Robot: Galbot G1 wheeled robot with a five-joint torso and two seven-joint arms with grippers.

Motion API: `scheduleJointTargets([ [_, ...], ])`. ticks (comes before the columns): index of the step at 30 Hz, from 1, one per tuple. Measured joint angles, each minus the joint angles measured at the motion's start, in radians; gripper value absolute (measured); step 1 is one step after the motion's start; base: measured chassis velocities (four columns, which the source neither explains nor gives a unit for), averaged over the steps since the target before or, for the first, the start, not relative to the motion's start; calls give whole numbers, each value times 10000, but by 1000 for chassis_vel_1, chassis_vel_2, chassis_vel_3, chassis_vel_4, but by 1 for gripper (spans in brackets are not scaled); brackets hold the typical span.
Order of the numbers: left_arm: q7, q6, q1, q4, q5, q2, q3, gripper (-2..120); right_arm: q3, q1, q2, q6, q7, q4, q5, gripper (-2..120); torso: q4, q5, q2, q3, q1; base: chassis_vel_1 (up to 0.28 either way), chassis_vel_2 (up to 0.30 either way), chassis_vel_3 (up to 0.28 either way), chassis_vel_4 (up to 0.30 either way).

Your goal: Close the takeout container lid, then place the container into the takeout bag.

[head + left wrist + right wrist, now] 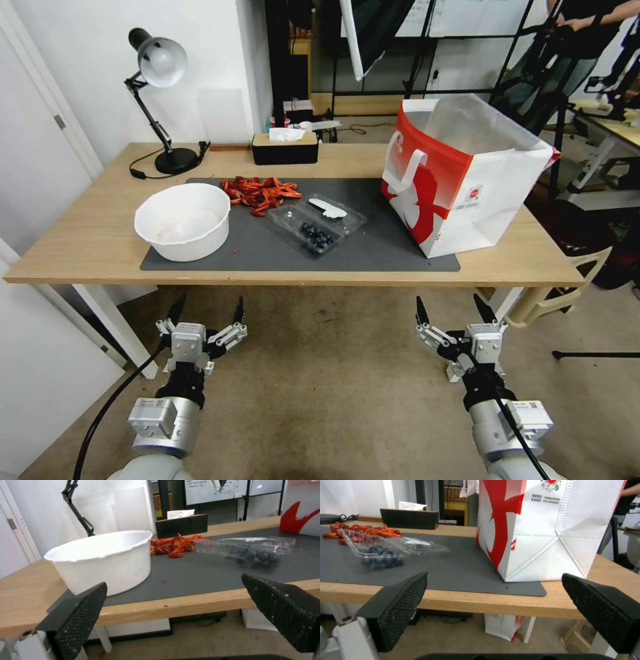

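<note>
Our left gripper (206, 312) and right gripper (452, 312) hang wide-jawed in front of the table, since the small clear plastic clamshell container (312, 230) lies unclosed, its clear hinged lid (333, 212) flat.

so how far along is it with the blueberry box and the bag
Nothing looks done yet. The takeout container lies open on the grey mat, its lid folded flat towards the far side. Nothing is in hand: the left claw and right claw hover open in front of the table's near edge. Left to do: close the lid, then put the container into the takeout bag, which stands open on the right.
</note>
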Motion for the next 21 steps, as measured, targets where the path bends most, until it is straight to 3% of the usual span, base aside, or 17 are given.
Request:
scheduleJointTargets([
  [13,-6,1,0,0,-6,2,2,100,-18,0,3,-27,-4,3,-10,100,0,-1,0,0,0,0,0,0,0],
  [17,-155,44,1,-34,-129,55,81,100,-558,-89,134,-602,-222,177,-401,100,-1,1,0,0,0,0,0,0,0],
  [19,-701,245,8,-258,-569,238,360,100,-1470,-253,385,-1543,-644,492,-1065,100,1,3,0,0,1,0,0,0,0],
  [20,-1094,395,13,-425,-877,372,544,100,-1565,-264,433,-1646,-728,605,-1194,100,0,-4,0,-1,0,0,0,0,0],
  [21,-1094,395,13,-425,-877,372,544,100,-1565,-264,433,-1646,-728,605,-1194,100,0,-4,0,-1,0,0,0,0,0],
])
